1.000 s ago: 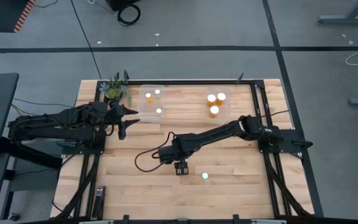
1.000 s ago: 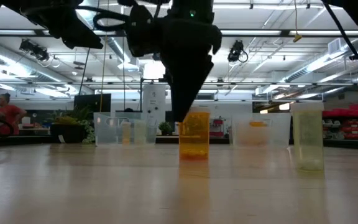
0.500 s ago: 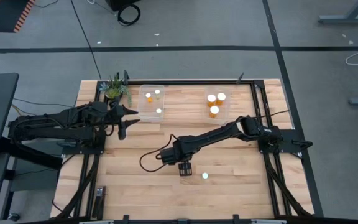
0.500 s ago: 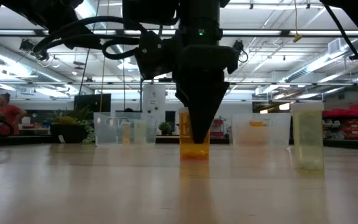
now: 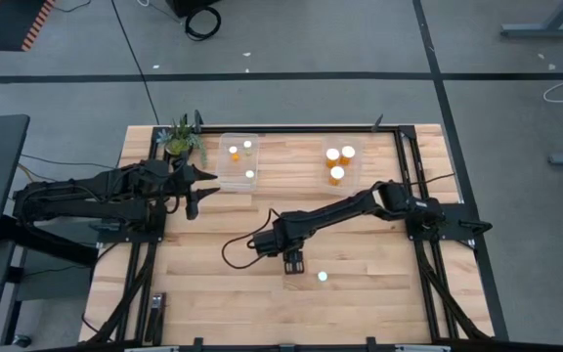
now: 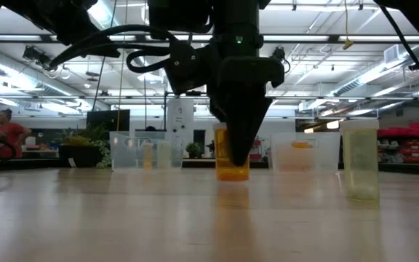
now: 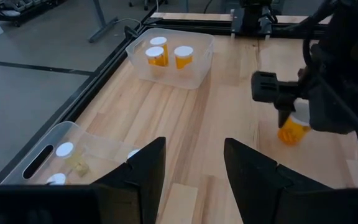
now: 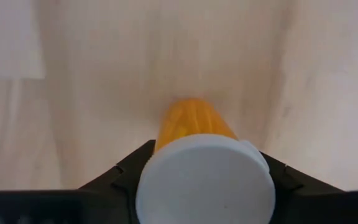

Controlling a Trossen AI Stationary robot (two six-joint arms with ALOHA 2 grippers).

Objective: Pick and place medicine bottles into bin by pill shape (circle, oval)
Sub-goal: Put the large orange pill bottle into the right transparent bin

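Bright, even overhead light; soft shadows

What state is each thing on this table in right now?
Right gripper: closing on the orange bottle.
Orange bottle: capped, between the right gripper's fingers.
Pale bottle: capped, upright, standing free.
Left gripper: open, empty, hovering.
Left bin: holds three capped bottles.
Right bin: holds three capped orange ones.

Two dark jointed arms, looping black cables

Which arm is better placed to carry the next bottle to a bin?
The right: its tool already straddles an amber bottle mid-table. The left tool waits open beside the near bin, holding nothing.
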